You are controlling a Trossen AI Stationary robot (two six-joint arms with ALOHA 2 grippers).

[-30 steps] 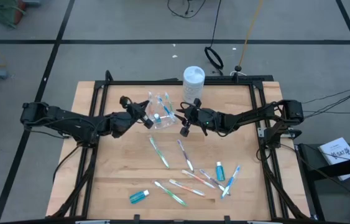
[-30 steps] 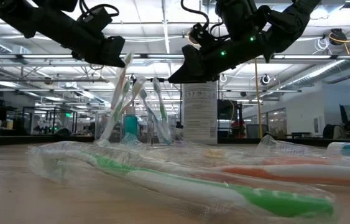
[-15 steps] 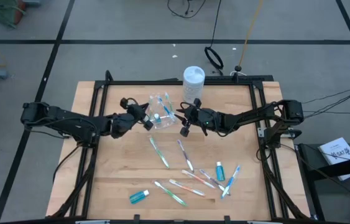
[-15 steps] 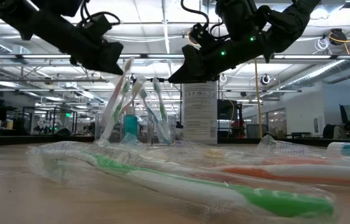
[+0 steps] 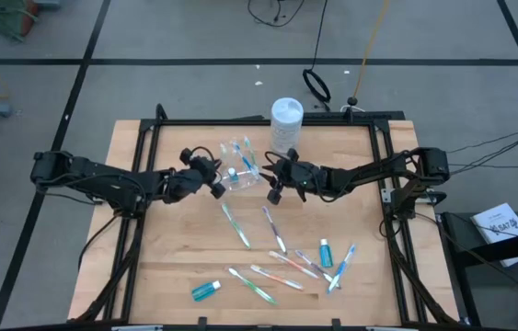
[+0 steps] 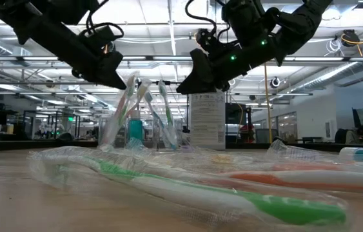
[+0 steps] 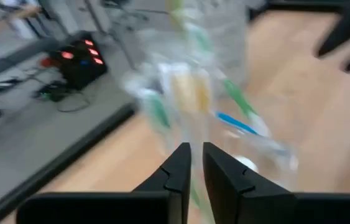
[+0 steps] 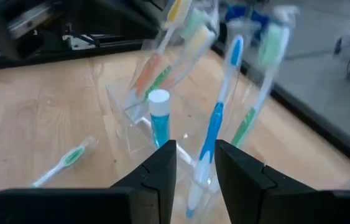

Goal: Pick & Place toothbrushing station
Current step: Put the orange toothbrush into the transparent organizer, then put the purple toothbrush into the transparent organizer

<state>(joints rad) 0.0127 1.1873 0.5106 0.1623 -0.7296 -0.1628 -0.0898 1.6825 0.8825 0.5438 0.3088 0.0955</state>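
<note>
The clear plastic cup [image 5: 237, 174] stood near the back middle of the wooden table [image 5: 166, 257], just in front of the white canister [image 5: 286, 122]. It held several wrapped toothbrushes [image 6: 122, 106] leaning outward and 1 teal toothpaste tube [image 8: 158, 121] standing upright with a white cap.

The left gripper [image 5: 215, 187] sat at the cup's left side, above the table. In its wrist view the 2 fingers [image 7: 176, 177] stood close together with a narrow gap, pointed at the cup and brushes just ahead; nothing showed between them, so it looked released, though the blur left its contact with the cup unclear.

The right gripper [image 5: 273, 181] was at the cup's right side. Its fingers [image 8: 156, 171] stood parted with a blue-handled toothbrush [image 8: 215, 134] seen in line with the gap; I could not tell whether they pressed on it or on the cup's wall.

Farther forward, other wrapped toothbrushes [image 5: 272, 227] lay scattered flat, well apart from the cup. 1 toothpaste tube [image 5: 206, 290] lay near the front left, another [image 5: 325, 251] at the right among the brushes.
</note>
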